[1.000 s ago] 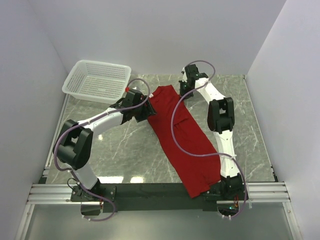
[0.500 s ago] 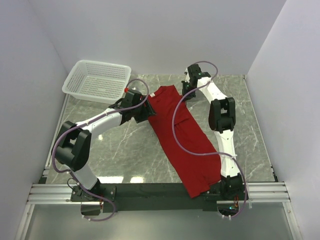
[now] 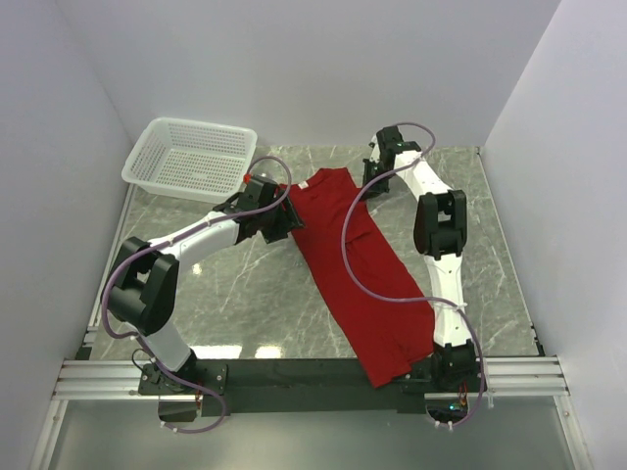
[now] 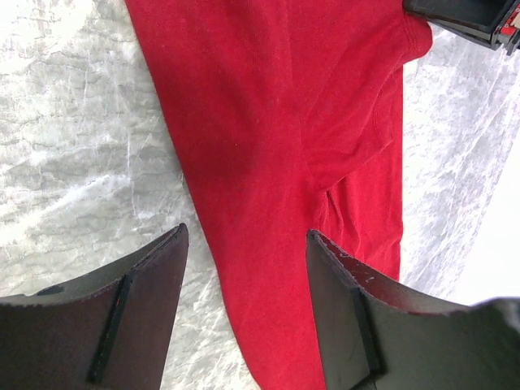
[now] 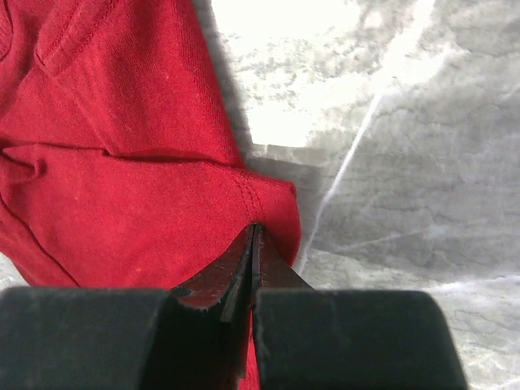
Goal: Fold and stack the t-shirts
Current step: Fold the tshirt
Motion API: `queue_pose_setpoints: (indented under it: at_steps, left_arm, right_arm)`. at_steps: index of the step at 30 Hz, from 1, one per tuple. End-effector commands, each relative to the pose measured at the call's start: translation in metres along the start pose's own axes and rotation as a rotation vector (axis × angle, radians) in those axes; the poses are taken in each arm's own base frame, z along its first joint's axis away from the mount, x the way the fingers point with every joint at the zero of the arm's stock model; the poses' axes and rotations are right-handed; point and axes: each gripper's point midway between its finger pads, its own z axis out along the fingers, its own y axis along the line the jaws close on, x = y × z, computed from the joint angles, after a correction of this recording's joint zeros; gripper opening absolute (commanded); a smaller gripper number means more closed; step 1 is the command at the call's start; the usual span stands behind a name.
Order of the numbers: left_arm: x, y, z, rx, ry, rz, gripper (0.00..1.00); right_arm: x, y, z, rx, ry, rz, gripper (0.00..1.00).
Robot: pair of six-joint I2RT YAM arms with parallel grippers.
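Top view: a red t-shirt (image 3: 362, 264) lies stretched across the marble table (image 3: 245, 284), its far corner at the right gripper (image 3: 376, 178). The left gripper (image 3: 282, 221) sits at the opposite edge, a white basket (image 3: 137, 174) beyond it.

Left wrist: fingers (image 4: 138, 284) spread apart, cloth below and ahead.

Right wrist: fingers (image 5: 272, 272) closed, pinching the shirt's hem at their tips.
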Motion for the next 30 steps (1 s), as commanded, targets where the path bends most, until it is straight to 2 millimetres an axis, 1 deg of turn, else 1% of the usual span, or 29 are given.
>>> queue_pose_setpoints:
  at_steps: [1, 2, 5, 6, 8, 10, 12, 15, 16, 18, 19, 20, 22, 23, 24, 25, 26, 27, 28, 29, 30]
  left_arm:
    - [-0.012, -0.024, -0.009, 0.058, -0.022, 0.006, 0.65]
    - [-0.013, -0.025, -0.008, 0.059, -0.021, 0.007, 0.65]
    - [-0.012, -0.027, -0.01, 0.064, -0.021, 0.012, 0.65]
    - [-0.013, -0.027, -0.009, 0.063, -0.02, 0.013, 0.65]
    - [-0.013, -0.027, -0.008, 0.062, -0.015, 0.016, 0.65]
    - [-0.012, -0.029, -0.006, 0.062, -0.007, 0.02, 0.65]
    - [-0.012, -0.031, -0.005, 0.066, -0.004, 0.026, 0.65]
    - [-0.012, -0.036, -0.002, 0.08, 0.011, 0.038, 0.65]
    - [-0.01, -0.034, 0.003, 0.076, 0.022, 0.047, 0.65]
    - [-0.008, -0.042, 0.005, 0.098, 0.04, 0.062, 0.65]
    - [-0.005, -0.044, 0.01, 0.103, 0.055, 0.073, 0.65]
    - [-0.005, -0.05, 0.012, 0.12, 0.064, 0.089, 0.65]
    - [-0.006, -0.059, 0.018, 0.133, 0.074, 0.116, 0.65]
    - [-0.006, -0.061, 0.021, 0.134, 0.079, 0.125, 0.65]
    - [-0.006, -0.064, 0.024, 0.137, 0.084, 0.133, 0.65]
    - [-0.002, -0.063, 0.033, 0.125, 0.099, 0.141, 0.65]
    - [-0.01, -0.073, 0.033, 0.14, 0.087, 0.145, 0.65]
    - [-0.011, -0.076, 0.037, 0.142, 0.089, 0.147, 0.65]
    - [-0.007, -0.074, 0.047, 0.132, 0.103, 0.15, 0.64]
    - [-0.014, -0.083, 0.048, 0.15, 0.091, 0.155, 0.63]
    - [-0.015, -0.086, 0.052, 0.151, 0.09, 0.157, 0.62]
  right_arm:
    - [0.007, -0.017, -0.017, 0.063, 0.022, 0.025, 0.04]
    - [0.006, -0.024, -0.019, 0.077, 0.021, 0.03, 0.04]
    - [0.004, -0.037, -0.022, 0.076, 0.019, 0.061, 0.04]
    - [0.002, -0.047, -0.024, 0.082, 0.016, 0.076, 0.04]
    - [0.003, -0.048, -0.027, 0.034, 0.026, 0.103, 0.04]
    - [-0.001, -0.054, -0.032, 0.071, 0.007, 0.096, 0.04]
    - [-0.006, -0.057, -0.035, 0.069, -0.006, 0.101, 0.03]
    - [-0.014, -0.071, -0.041, 0.072, -0.027, 0.129, 0.03]
    - [-0.015, -0.081, -0.042, 0.077, -0.031, 0.149, 0.03]
    - [-0.019, -0.084, -0.043, 0.076, -0.04, 0.155, 0.03]
    - [-0.022, -0.098, -0.046, 0.084, -0.05, 0.181, 0.03]
    - [-0.028, -0.108, -0.05, 0.091, -0.065, 0.197, 0.03]
    - [-0.032, -0.119, -0.051, 0.099, -0.079, 0.213, 0.03]
    - [-0.036, -0.129, -0.054, 0.107, -0.092, 0.225, 0.03]
    - [-0.041, -0.133, -0.057, 0.109, -0.11, 0.226, 0.03]
    - [-0.045, -0.136, -0.06, 0.108, -0.121, 0.23, 0.03]
    - [-0.051, -0.139, -0.064, 0.103, -0.141, 0.226, 0.03]
    - [-0.054, -0.143, -0.069, 0.097, -0.154, 0.228, 0.03]
    - [-0.059, -0.137, -0.075, 0.058, -0.169, 0.218, 0.04]
    - [-0.065, -0.134, -0.082, 0.034, -0.187, 0.196, 0.05]
    - [-0.067, -0.134, -0.088, 0.016, -0.198, 0.192, 0.06]
